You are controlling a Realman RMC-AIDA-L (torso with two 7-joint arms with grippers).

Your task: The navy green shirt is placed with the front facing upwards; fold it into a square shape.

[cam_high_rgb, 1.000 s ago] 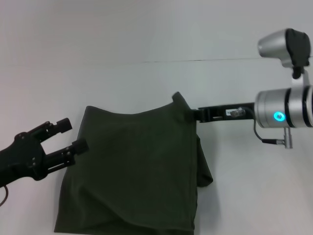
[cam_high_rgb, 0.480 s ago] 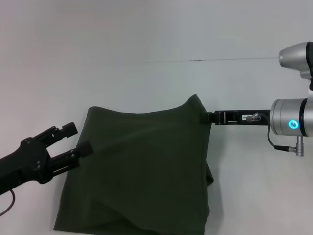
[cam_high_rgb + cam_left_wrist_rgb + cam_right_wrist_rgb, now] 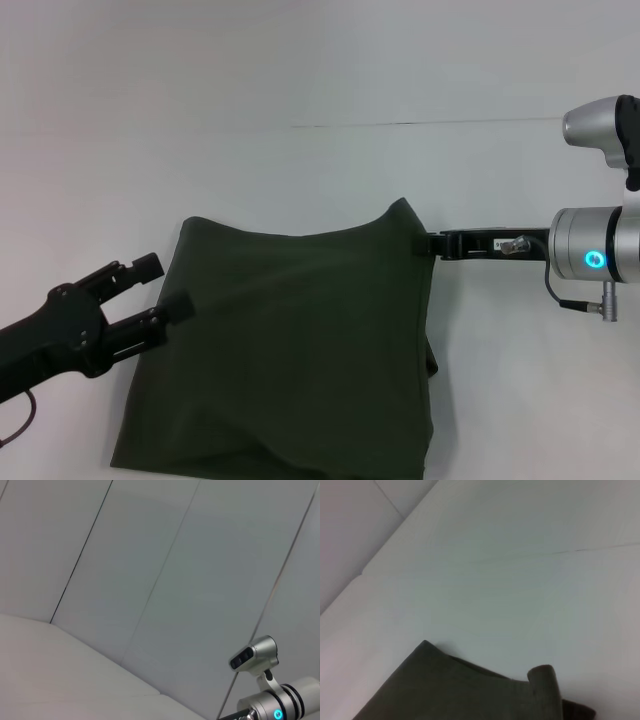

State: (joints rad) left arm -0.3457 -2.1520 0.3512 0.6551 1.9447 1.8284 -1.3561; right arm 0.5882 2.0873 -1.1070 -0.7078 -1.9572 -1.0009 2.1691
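Currently we see the right gripper (image 3: 428, 243) clenched on the far right corner of the navy green shirt (image 3: 290, 340), holding that corner raised. Left gripper (image 3: 162, 285) sits at the shirt's left edge, fingers spread, gripping nothing. One shirt, folded over, lies on the white table (image 3: 300, 170); nothing blocks either gripper.
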